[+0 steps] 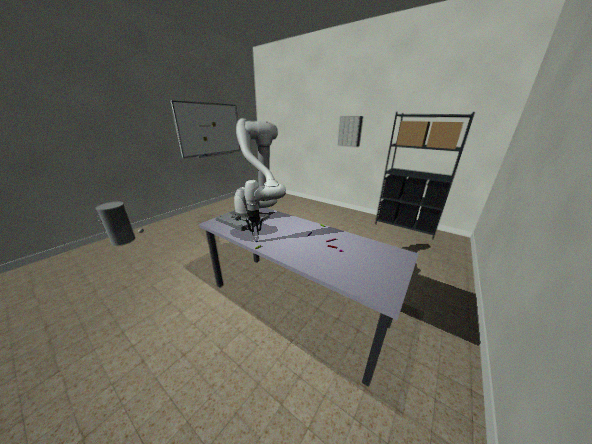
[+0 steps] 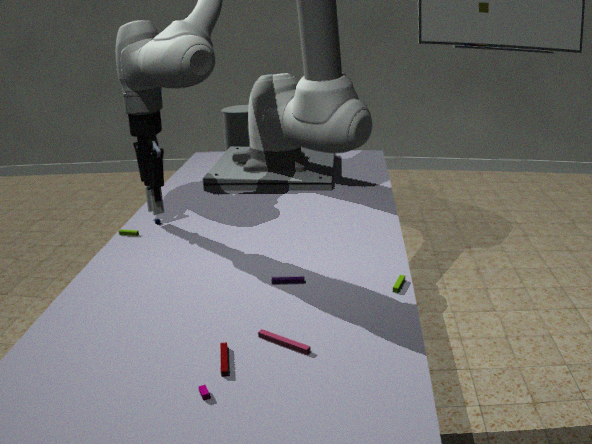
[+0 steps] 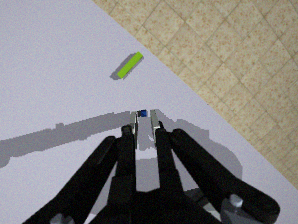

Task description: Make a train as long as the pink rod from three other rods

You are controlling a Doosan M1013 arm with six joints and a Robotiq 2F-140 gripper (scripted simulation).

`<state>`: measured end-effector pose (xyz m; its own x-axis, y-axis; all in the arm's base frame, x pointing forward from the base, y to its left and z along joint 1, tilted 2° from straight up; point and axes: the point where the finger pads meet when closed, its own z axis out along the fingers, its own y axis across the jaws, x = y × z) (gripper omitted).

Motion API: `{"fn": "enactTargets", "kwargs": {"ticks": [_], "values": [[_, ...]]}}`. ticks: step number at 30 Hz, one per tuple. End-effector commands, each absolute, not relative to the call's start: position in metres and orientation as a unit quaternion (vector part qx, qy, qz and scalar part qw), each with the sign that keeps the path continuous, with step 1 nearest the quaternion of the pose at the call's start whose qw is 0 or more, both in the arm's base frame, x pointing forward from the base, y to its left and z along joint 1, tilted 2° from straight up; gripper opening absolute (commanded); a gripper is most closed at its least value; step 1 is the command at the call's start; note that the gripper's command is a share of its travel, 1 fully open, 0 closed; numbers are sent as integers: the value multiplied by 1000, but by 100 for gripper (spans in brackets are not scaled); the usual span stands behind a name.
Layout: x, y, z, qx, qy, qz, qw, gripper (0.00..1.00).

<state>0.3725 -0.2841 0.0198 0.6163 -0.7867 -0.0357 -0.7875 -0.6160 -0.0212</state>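
Observation:
My gripper (image 2: 155,206) (image 3: 143,118) (image 1: 256,235) hangs just above the table's left edge, with its fingers a narrow gap apart and nothing between them. A tiny blue rod (image 2: 157,220) (image 3: 143,113) lies on the table right below the fingertips, apart from them. A lime rod (image 2: 128,232) (image 3: 130,65) lies a little to its left near the edge. The pink rod (image 2: 284,342) lies toward the near end, with a red rod (image 2: 224,358) and a small magenta rod (image 2: 204,391) beside it. A purple rod (image 2: 288,280) lies mid-table. A second lime rod (image 2: 398,283) lies at the right edge.
The arm's base plate (image 2: 270,177) stands at the far end of the table (image 2: 125,310). The table edge and tiled floor (image 3: 240,60) are close beside the gripper. A grey bin (image 1: 116,223) and a shelf (image 1: 425,170) stand away from the table.

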Motion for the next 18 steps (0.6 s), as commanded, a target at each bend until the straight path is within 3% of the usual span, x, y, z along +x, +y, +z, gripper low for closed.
{"fn": "enactTargets", "kwargs": {"ticks": [1,18], "values": [[373,-284,17,-899,438,11,17,23],[372,-284,8,-899,438,11,17,23]]}}
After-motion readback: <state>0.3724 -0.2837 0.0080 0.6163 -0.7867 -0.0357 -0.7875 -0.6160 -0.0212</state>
